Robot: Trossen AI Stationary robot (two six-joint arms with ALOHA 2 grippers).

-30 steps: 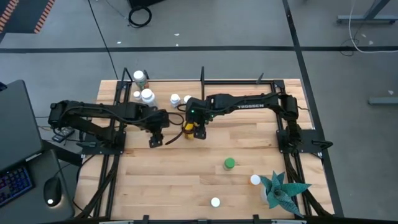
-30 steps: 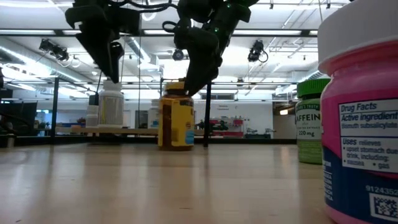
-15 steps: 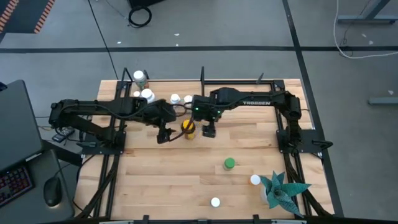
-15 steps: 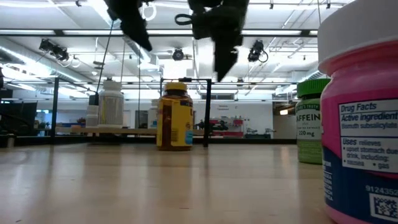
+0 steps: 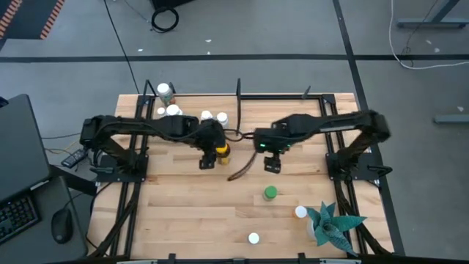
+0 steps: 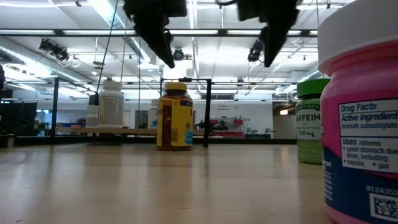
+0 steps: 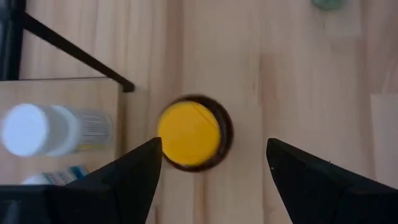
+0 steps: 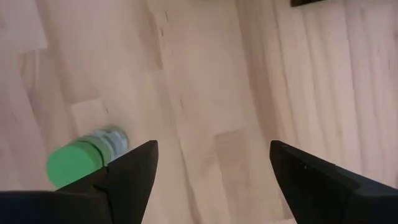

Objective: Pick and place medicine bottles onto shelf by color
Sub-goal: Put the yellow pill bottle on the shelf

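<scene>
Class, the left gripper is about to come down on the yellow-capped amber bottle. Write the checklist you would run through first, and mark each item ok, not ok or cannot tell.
1. Left gripper open: ok, fingers spread wide.
2. Amber bottle lined up between the fingers: not ok, its yellow cap sits toward one finger.
3. Bottle upright: ok, it stands on the tabletop in the low view.
4. Right gripper out of the way: ok, open and apart from the bottle, nearer the green-capped bottle.
5. Free spot on the shelf: cannot tell; white bottles already stand there.
</scene>
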